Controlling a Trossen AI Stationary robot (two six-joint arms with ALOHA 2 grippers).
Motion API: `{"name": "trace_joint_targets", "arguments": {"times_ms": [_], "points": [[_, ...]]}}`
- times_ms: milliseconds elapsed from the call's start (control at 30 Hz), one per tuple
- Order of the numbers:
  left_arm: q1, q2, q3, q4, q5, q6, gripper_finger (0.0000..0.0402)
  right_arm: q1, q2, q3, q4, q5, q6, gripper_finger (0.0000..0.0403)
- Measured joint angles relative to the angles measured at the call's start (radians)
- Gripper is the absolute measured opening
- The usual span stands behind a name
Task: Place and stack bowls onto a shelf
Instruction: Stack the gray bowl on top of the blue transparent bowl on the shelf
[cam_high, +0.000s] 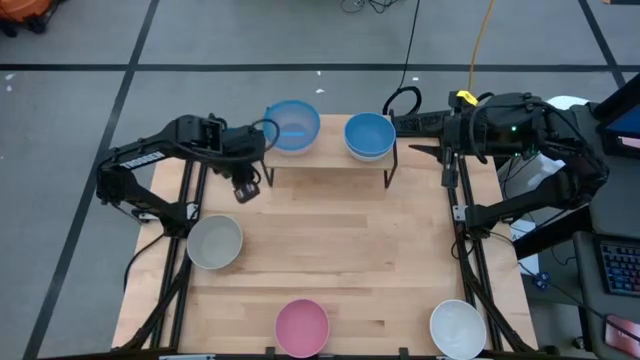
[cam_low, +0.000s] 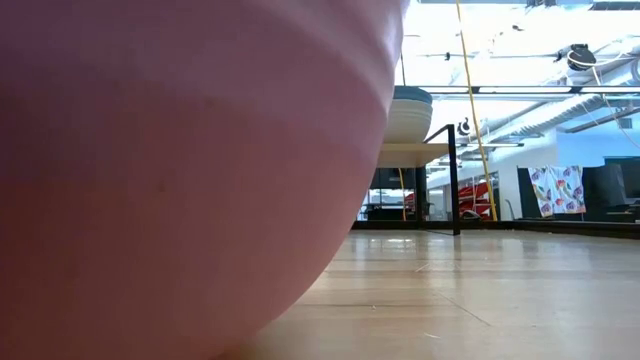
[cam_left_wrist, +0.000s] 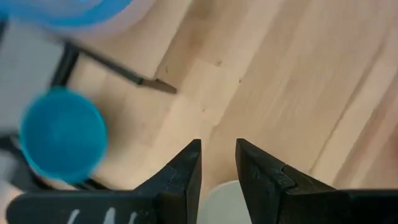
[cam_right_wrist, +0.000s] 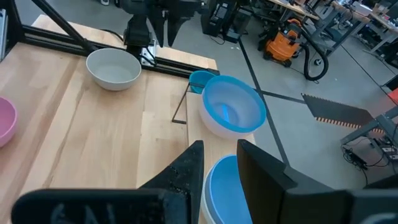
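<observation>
The shelf, a low light-wood board on thin black legs, stands at the desk's far edge. It carries a translucent light blue bowl and a stack topped by a deeper blue bowl. On the desk lie a grey-white bowl, a pink bowl and a white bowl. The left gripper hovers beside the shelf, fingers slightly spread, holding nothing. The right gripper sits by the shelf's other end, fingers likewise apart, empty.

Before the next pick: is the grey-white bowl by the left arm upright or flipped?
Upright: the grey-white bowl shows its open, empty hollow facing up in the high and right wrist views.
</observation>
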Motion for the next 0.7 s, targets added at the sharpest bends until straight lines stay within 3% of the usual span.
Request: {"name": "trace_joint_targets", "arguments": {"times_ms": [200,500,700], "points": [[-0.014,0.0,0.0,0.0,-0.006,-0.334,0.0104,0.0,0.0,0.0,0.0,0.0,-0.001,0.0089],[-0.12,0.0,0.0,0.0,-0.068,-0.494,0.0104,0.0,0.0,0.0,0.002,0.001,-0.001,0.0089],[-0.218,0.0,-0.002,0.001,-0.119,-0.746,0.0103,0.0,0.0,0.0,-0.003,0.002,0.016,0.0089]]}}
